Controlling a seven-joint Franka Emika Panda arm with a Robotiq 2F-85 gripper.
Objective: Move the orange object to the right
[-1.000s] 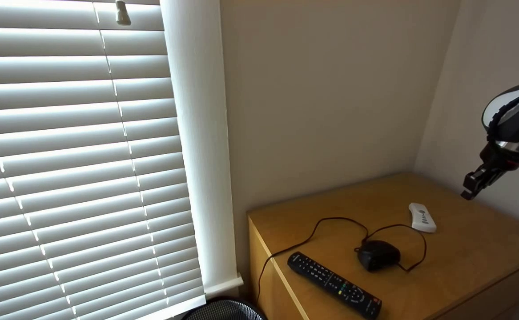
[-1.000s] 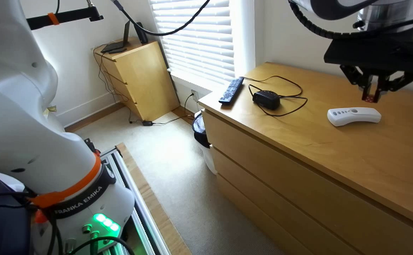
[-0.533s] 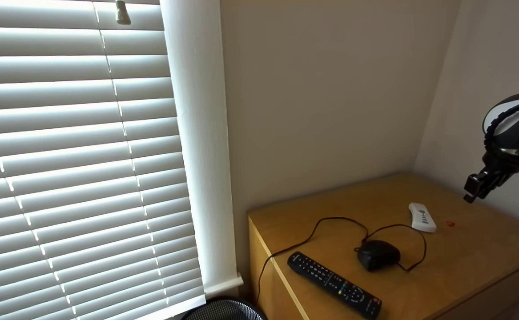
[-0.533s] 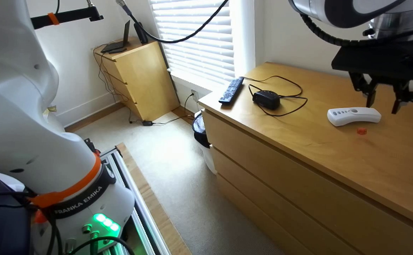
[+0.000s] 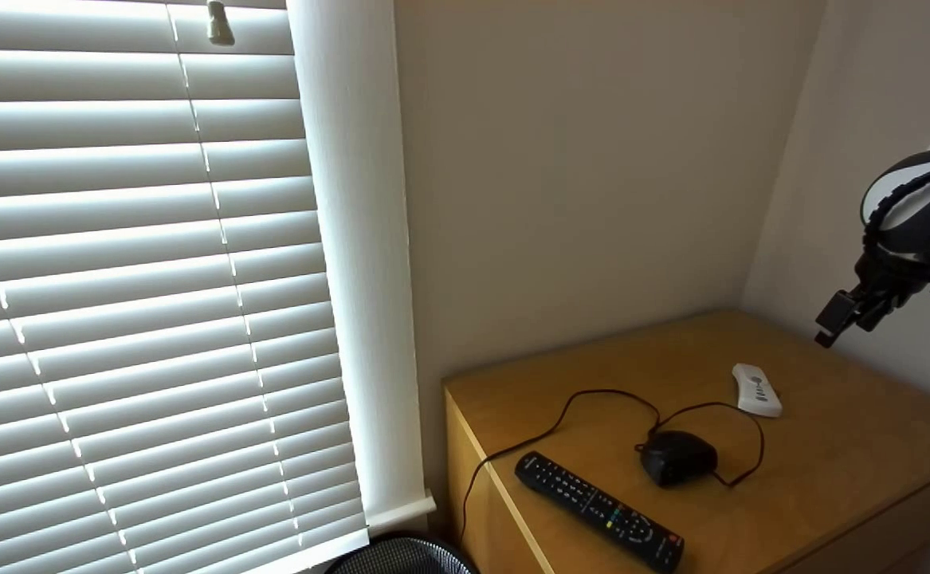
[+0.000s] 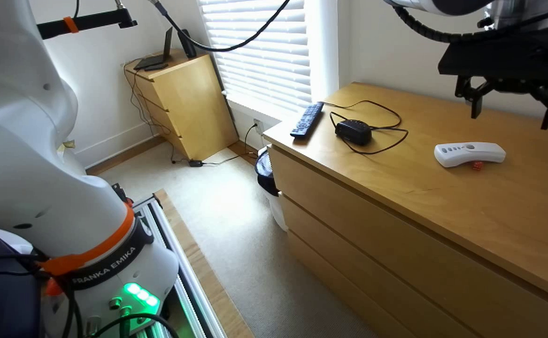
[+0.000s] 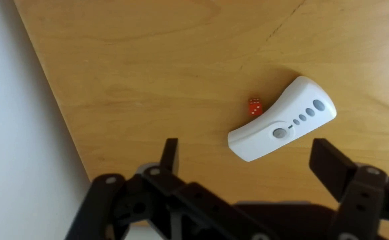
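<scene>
Tool is hovering, jaws spread; orange die is lying just beside the white remote, which could be blocking one jaw.

Orange die too small to read in exterior view; wrist view crops pincer below

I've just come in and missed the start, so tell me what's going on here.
A robot arm reaches over a wooden dresser, meant to move the small orange-red die to the right. Its fingers are spread apart above the dresser and hold nothing. The die lies close beside a white device with grey buttons; whether they touch is hard to tell. A black remote and a black corded device lie farther along, not being handled.
</scene>
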